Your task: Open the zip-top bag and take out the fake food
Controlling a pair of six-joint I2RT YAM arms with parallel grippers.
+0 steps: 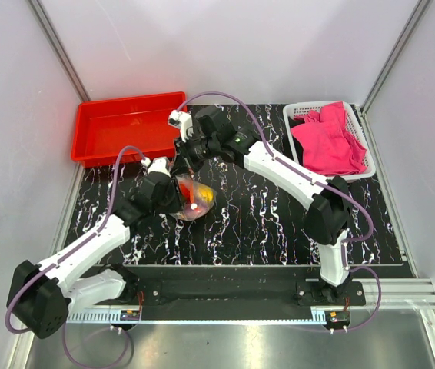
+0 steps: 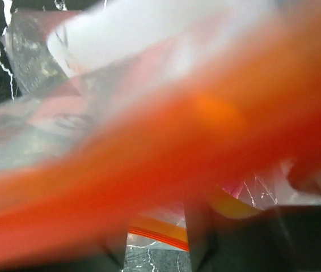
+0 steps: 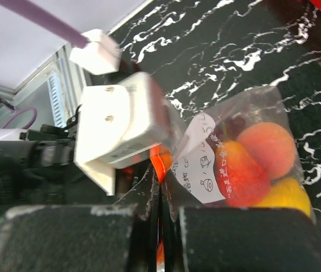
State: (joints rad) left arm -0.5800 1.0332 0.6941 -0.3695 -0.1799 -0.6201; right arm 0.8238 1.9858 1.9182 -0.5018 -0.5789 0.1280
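Observation:
The zip-top bag [image 1: 194,203] is held up over mid table with the fake food inside: an orange peach-like ball [image 3: 266,148], a red and yellow piece [image 3: 241,175] and a yellow fruit [image 3: 285,196]. My right gripper [image 3: 161,187] is shut on the bag's orange-red zip strip [image 3: 159,163]; from above it [image 1: 184,171] sits just behind the bag. My left gripper [image 1: 174,192] is at the bag's left edge. In the left wrist view its fingers [image 2: 199,238] stand apart, with the zip strip [image 2: 159,235] seen between them and a blurred orange band across the lens.
A red plastic tray [image 1: 125,127] stands at the back left. A white basket [image 1: 300,114] with a pink cloth [image 1: 327,142] stands at the back right. The black marbled mat [image 1: 263,223] covers the table. The left wrist camera housing [image 3: 118,127] is close beside my right fingers.

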